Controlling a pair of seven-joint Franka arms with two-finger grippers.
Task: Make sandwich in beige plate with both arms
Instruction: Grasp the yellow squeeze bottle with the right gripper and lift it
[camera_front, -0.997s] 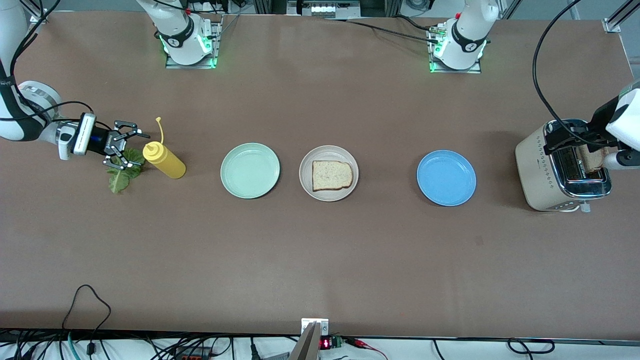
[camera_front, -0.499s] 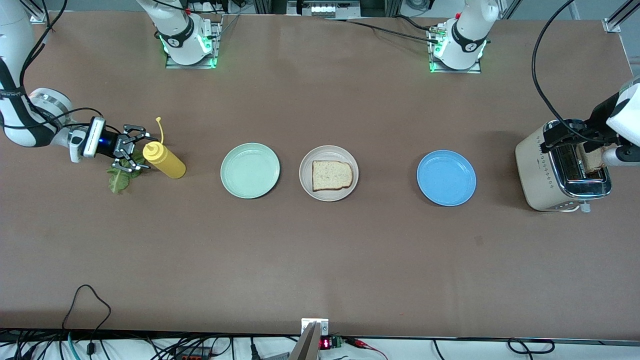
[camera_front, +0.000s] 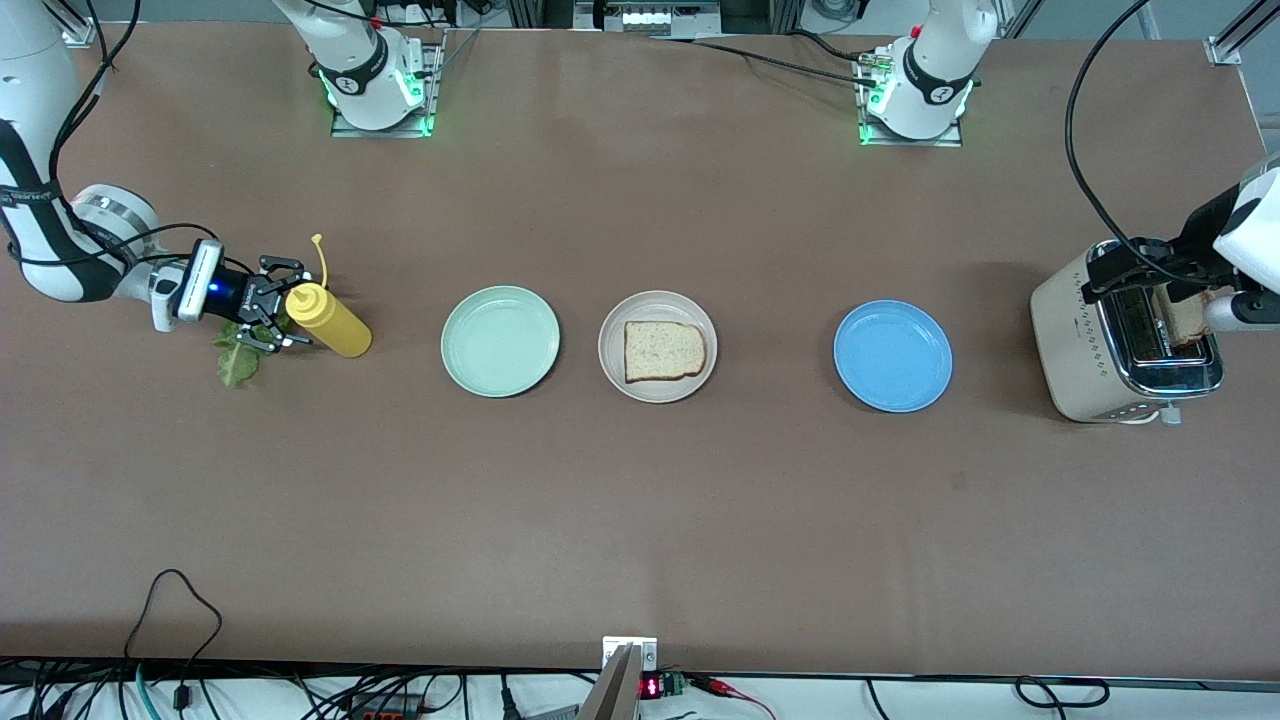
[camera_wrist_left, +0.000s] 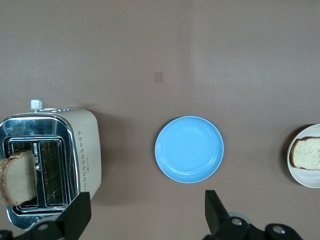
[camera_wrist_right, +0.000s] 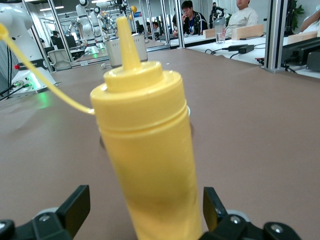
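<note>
The brown worktop (camera_front: 640, 500) is shown with three plates in a row across its middle. The beige plate (camera_front: 657, 346) is placed between the green plate (camera_front: 500, 341) and the blue plate (camera_front: 892, 356), and one bread slice (camera_front: 664, 351) is laid flat inside its rim. The green plate lies just beside the beige one; the blue plate is set well apart from it. Wide bare worktop is left nearer the front camera than the plates.

At the right arm's end, the right gripper (camera_front: 281, 316) is held low over a lettuce leaf (camera_front: 236, 359), its jaws spread apart on either side of the upright yellow squeeze bottle (camera_front: 327, 319), which is not clamped. In the right wrist view the bottle (camera_wrist_right: 147, 150) is seen between the two open jaws.

At the left arm's end, the left gripper (camera_front: 1165, 275) is held over the toaster (camera_front: 1125, 335), its jaws apart. A second bread slice (camera_wrist_left: 19, 177) is seen standing out of one toaster (camera_wrist_left: 50, 162) slot, clear of both jaws.
</note>
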